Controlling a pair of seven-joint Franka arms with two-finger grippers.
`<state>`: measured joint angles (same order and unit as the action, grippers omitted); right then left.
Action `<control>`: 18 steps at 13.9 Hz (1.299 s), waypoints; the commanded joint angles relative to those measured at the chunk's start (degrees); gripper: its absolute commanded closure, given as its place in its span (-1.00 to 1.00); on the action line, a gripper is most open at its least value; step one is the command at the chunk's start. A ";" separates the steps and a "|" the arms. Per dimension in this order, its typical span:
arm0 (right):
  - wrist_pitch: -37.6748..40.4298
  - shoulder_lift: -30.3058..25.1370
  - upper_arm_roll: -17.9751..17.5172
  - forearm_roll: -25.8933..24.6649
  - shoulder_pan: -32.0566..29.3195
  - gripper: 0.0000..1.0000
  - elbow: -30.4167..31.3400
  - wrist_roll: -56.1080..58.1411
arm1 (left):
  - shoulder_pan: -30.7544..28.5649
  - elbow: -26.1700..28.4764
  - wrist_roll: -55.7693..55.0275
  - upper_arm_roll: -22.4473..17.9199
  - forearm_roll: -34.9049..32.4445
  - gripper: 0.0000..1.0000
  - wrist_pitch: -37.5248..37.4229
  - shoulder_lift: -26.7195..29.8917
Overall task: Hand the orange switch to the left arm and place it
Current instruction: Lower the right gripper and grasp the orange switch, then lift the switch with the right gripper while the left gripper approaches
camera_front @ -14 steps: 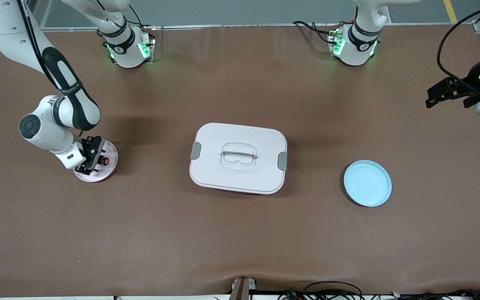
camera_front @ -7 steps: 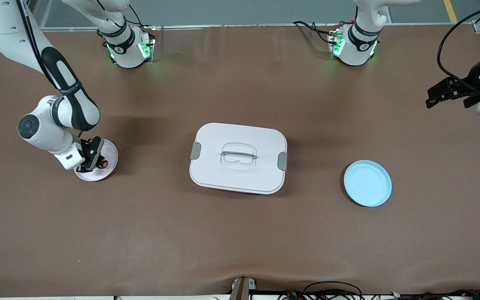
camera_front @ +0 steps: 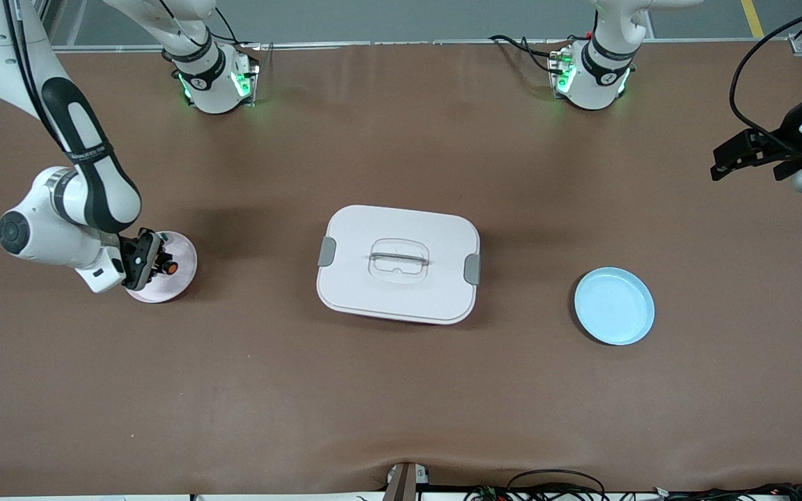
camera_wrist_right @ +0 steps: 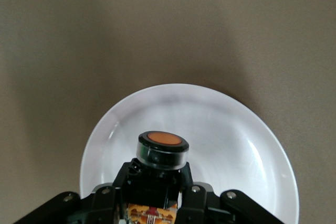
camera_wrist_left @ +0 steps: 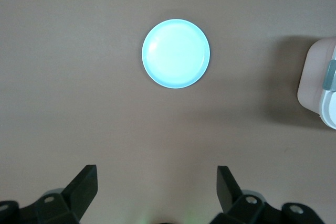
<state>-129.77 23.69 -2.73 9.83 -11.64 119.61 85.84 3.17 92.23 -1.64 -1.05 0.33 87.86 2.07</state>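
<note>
1. Since the earlier frame, the right gripper (camera_front: 154, 263) has clamped onto the small orange switch with its black cylindrical end (camera_front: 170, 266), and the right arm's elbow has swung outward toward the table edge at its own end.
2. Right gripper: jaws partly closed on the switch (camera_wrist_right: 161, 149), which sits over the pale pink round plate (camera_front: 179, 277), apparently just clear of it. Lift height cannot be confirmed.
3. Landmark: the large white rounded-rectangular plastic box with grey side clasps (camera_front: 398, 264) stands mid-table. The pink plate lies toward the right arm's end from it; the light blue round plate (camera_front: 614, 306) lies toward the left arm's end from it.
4. Left gripper (camera_wrist_left: 156, 188): jaws spread wide, holding nothing, waiting high over the table toward the left arm's end from the box.
5. Risks, by judgement:
   - The box sits squarely between the two plates; a low or straight carry would strike its lid.
   - The grip appears to be on the switch's lower body only; a fast swing could twist it loose.
   - A misaligned handover above the box could drop the switch onto it.
</note>
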 commanded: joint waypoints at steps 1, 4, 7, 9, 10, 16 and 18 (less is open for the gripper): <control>6.96 -2.68 -1.05 0.90 -0.23 1.00 -1.13 -8.81 | -0.10 -2.58 0.94 0.26 1.42 -1.00 -1.11 -0.40; 12.86 -5.84 -1.05 0.90 2.40 1.00 -1.57 -20.50 | -0.18 -3.28 0.59 0.26 7.82 -1.00 -1.20 -0.05; 17.26 -9.18 -1.05 0.90 4.95 1.00 -1.66 -31.66 | -0.80 -3.64 0.24 -0.08 17.38 -1.00 -1.82 -0.05; 19.46 -11.38 -1.13 0.98 6.19 1.00 -1.66 -39.57 | -0.80 -3.46 -0.81 -0.35 22.77 -1.00 -1.82 -0.22; 20.42 -12.61 -1.13 1.07 7.15 1.00 -1.57 -43.88 | -0.62 -3.37 -1.08 -0.18 24.87 -1.00 -1.82 -0.40; 27.72 -16.57 -1.22 14.32 12.34 1.00 -1.92 -73.59 | 0.26 -3.20 -0.47 3.06 41.76 -1.00 0.54 -5.05; 29.13 -16.66 -1.22 18.81 13.65 1.00 -2.88 -82.01 | 0.17 -3.11 -0.64 6.31 42.47 -1.00 4.14 -5.94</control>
<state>-102.28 7.90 -4.25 24.88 1.05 117.27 10.91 3.42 90.05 -2.27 3.00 41.20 89.97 -3.02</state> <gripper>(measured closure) 0.599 0.000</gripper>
